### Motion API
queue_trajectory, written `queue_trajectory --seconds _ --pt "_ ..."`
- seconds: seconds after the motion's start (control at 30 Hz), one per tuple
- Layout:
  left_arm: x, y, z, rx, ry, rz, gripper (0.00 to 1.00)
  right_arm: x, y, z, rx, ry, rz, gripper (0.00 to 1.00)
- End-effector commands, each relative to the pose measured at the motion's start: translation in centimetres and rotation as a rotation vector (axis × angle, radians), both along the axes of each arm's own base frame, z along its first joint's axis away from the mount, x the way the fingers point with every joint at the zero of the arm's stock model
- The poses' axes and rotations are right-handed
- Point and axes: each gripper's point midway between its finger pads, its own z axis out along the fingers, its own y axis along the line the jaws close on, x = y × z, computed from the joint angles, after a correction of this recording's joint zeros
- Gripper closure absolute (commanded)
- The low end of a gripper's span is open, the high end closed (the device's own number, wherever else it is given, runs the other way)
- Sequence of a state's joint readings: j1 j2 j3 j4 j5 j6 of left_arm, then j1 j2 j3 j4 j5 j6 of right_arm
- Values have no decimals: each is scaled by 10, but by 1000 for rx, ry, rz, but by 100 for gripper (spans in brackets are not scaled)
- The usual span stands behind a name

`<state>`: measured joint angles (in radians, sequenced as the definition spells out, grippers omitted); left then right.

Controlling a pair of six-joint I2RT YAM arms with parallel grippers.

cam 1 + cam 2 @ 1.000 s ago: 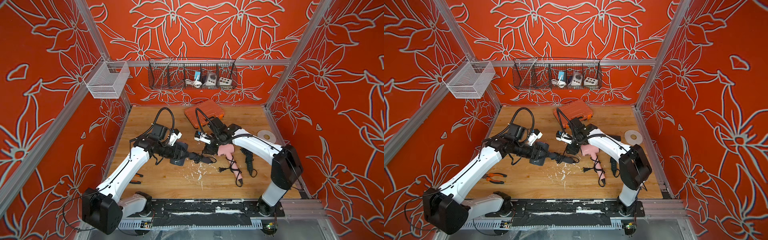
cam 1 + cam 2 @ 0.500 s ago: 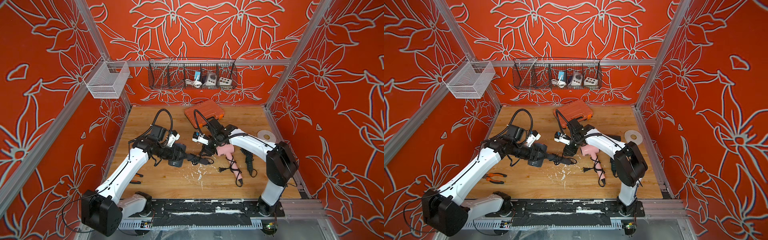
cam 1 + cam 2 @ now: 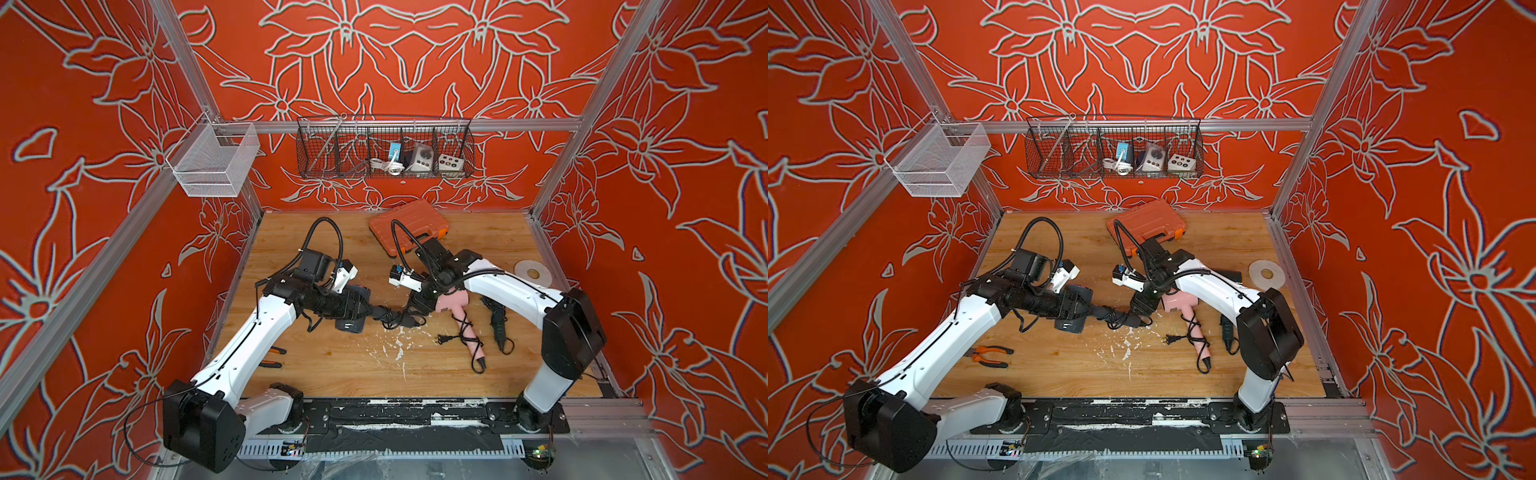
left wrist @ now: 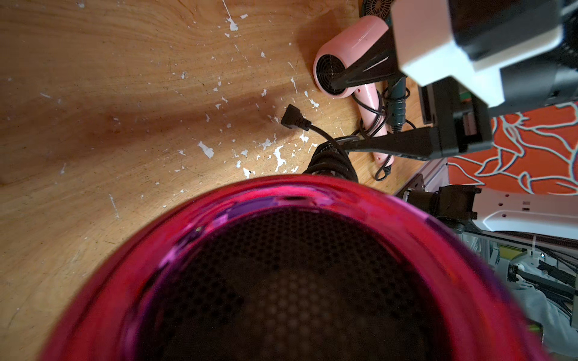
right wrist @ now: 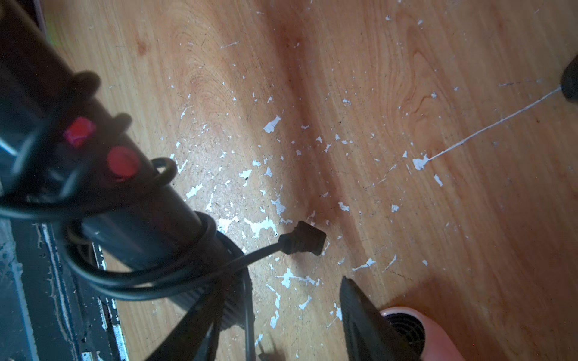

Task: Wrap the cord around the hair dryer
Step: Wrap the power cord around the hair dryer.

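Now, right fingers (image 5: 366, 315): apart, dropped to the handle (image 5: 140, 225) tip, straddling the cord (image 5: 175, 275).
Left fingers (image 3: 349, 306): clamped on the hair dryer (image 4: 312, 200), near the desk (image 5: 406, 125) centre.
Cord: coiled round handle, plug (image 5: 305, 240) loose; tuck probably next.

Wood tabletop (image 3: 332, 365) w/ paint flecks: orange case (image 3: 409, 224), pink dryer (image 3: 453, 303), pliers (image 3: 990, 355), white disc (image 3: 532, 272), blk cord plug (image 5: 301, 242).

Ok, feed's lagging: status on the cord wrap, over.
Left pincer clamped on black hair dryer. Right pincer open at its handle. Black cord coiled round handle, plug loose. Pink hair dryer beside right pincer.
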<state>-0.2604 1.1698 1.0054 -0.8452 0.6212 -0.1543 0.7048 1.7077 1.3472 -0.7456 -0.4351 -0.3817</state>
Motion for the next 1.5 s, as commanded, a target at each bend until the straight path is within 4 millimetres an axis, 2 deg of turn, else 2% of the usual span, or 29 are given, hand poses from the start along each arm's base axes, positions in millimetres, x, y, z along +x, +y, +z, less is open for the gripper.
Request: queue_trajectory --seconds 0.0,0.2,0.47,0.63,0.87,1.03,1.27,1.47 --pt "5 -4 15 -42 -43 -8 100 -4 -8 8 -7 8 -11 38" --pt "6 -2 18 -44 -50 0 100 -3 -15 14 -3 24 -43 38" --pt "8 -3 22 -59 -55 4 100 -16 -20 50 177 69 -91 33" --pt "8 -4 25 -74 -58 6 100 -24 -20 52 225 88 -113 31" --pt "9 -5 37 -87 -79 9 100 -36 -16 39 262 88 -136 19" --pt "9 -5 39 -93 -82 11 100 -41 -11 27 247 90 -132 18" --pt "8 -5 41 -99 -88 12 100 -38 0 13 218 71 -119 17" --pt "9 -4 44 -101 -95 17 100 -45 12 5 215 116 -86 16"
